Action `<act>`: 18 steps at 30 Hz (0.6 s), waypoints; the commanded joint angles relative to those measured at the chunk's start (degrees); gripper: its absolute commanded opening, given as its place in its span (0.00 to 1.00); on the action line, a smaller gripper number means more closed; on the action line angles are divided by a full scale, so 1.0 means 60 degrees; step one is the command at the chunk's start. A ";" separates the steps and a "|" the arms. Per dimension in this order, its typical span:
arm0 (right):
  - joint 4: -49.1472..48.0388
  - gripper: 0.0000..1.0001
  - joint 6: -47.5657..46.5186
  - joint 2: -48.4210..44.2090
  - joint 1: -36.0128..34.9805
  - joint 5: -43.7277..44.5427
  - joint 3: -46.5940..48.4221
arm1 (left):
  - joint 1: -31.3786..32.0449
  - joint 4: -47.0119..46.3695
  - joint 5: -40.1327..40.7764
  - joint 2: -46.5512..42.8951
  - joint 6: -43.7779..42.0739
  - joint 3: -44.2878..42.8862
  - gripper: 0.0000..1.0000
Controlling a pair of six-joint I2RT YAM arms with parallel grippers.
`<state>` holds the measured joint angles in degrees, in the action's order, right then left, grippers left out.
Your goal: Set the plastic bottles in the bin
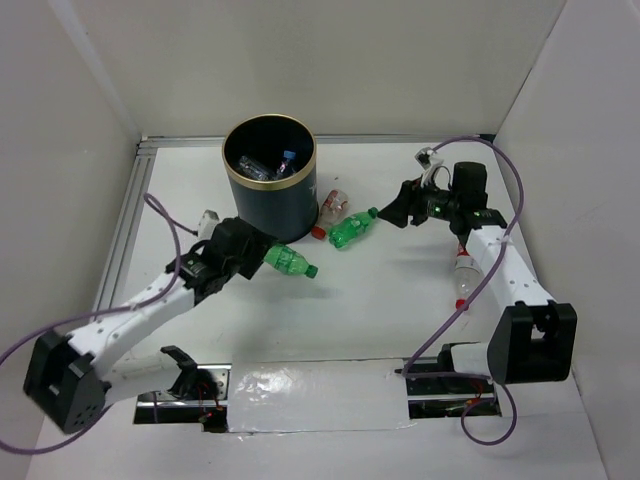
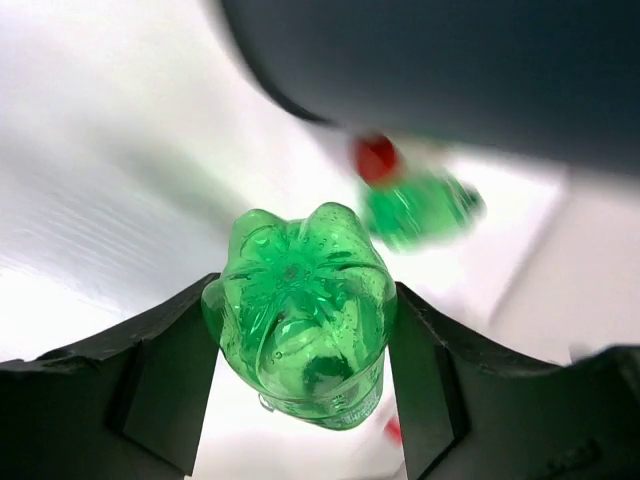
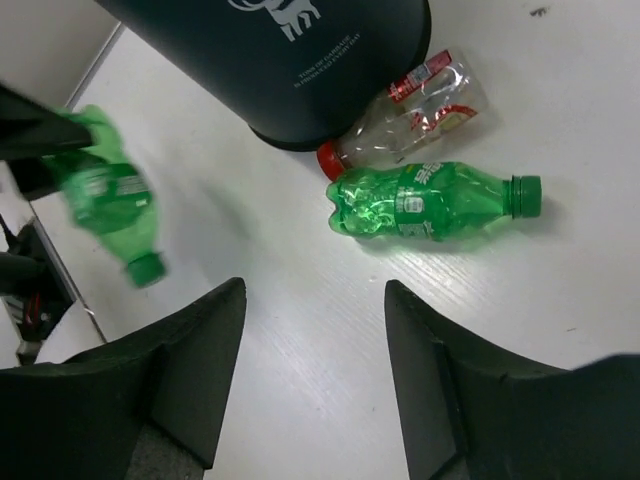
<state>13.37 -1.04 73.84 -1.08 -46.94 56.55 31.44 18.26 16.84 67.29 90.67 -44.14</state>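
The dark bin (image 1: 270, 190) with a gold rim stands at the back; bottles lie inside it. My left gripper (image 1: 250, 258) is shut on a green bottle (image 1: 289, 263), held off the table in front of the bin; the bottle's base fills the left wrist view (image 2: 300, 310), and the bottle also shows in the right wrist view (image 3: 105, 195). A second green bottle (image 1: 352, 230) lies on the table right of the bin, next to a clear red-capped bottle (image 1: 331, 210); both show in the right wrist view (image 3: 430, 200) (image 3: 410, 115). My right gripper (image 1: 392, 213) is open and empty, just right of them.
Another clear bottle with a red cap (image 1: 465, 270) lies beside the right arm's forearm. White walls enclose the table on three sides. A metal rail (image 1: 125, 220) runs along the left edge. A taped strip (image 1: 310, 395) lies at the near edge between the bases.
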 commanded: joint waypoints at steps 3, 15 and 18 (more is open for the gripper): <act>0.0365 0.71 0.1415 0.0919 0.0122 -0.0101 0.0022 | 0.0867 -0.0654 0.1191 -0.2159 -0.3640 -0.0786 0.00; 0.0102 1.00 0.3410 0.3760 0.0210 -0.0527 0.0563 | 0.0503 -0.3014 0.2816 0.0502 -0.7274 -0.6085 0.02; 0.0219 1.00 0.3586 0.4654 0.0210 -0.0760 0.1060 | 0.0167 -0.2373 0.3636 0.1586 -0.7524 -0.7242 0.05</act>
<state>14.17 17.89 99.46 -0.12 -48.93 58.61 34.35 4.47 31.51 72.75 50.87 -81.84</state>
